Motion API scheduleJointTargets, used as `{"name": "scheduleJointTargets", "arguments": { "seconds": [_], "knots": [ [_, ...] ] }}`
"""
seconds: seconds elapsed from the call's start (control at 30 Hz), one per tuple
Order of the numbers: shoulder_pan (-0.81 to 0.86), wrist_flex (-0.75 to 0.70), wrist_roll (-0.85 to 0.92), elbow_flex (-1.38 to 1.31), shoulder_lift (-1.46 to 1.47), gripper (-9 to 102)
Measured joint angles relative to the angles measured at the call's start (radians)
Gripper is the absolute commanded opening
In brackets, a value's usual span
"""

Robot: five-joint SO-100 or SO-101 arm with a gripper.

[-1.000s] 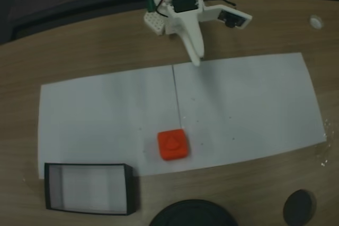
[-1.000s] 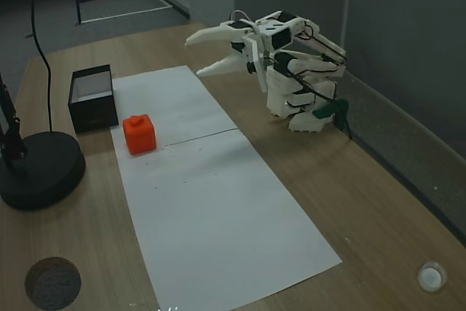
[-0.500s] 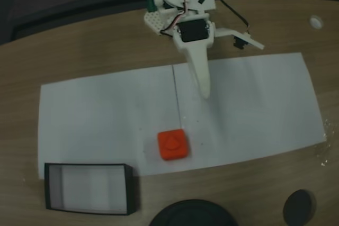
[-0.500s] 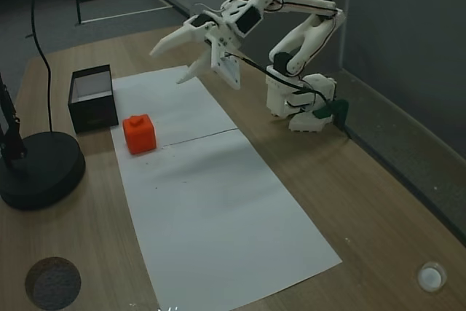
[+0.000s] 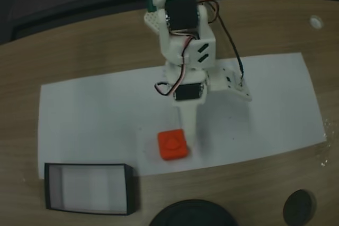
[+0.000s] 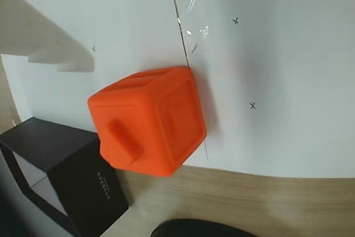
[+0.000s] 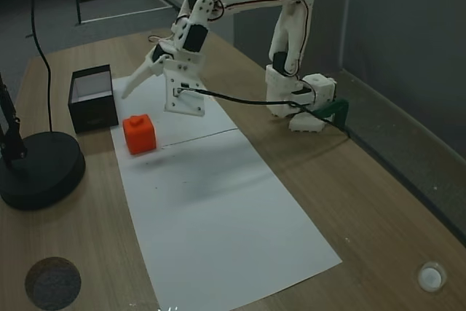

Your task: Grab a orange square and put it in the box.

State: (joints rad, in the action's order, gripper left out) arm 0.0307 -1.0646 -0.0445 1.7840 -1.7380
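The orange square rests on the white paper near its front edge, untouched; it is also in another fixed view and fills the middle of the wrist view. The box stands on the wood left of the block, its black walls showing beside it and at the wrist view's lower left. My gripper hovers open just above and behind the block, its long white finger pointing down beside it. From the side the gripper hangs over the block, jaws spread. One white finger enters the wrist view's top left.
Two taped white sheets cover the wooden table. A large black round base sits near the box, its edge at the front. A small dark disc and a small white cap lie off the paper.
The arm has unfolded from its base and reached out over the paper, lowering the open gripper to just above the orange square. The block and box have not moved.
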Motion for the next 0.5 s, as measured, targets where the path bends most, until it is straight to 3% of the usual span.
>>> {"name": "scheduleJointTargets", "arguments": {
  "seconds": [0.4,0.5],
  "knots": [
    [0.095,-0.003,0.055,-0.184,0.316,38],
    [0.095,-0.003,0.086,-0.192,0.345,34]
  ]
}}
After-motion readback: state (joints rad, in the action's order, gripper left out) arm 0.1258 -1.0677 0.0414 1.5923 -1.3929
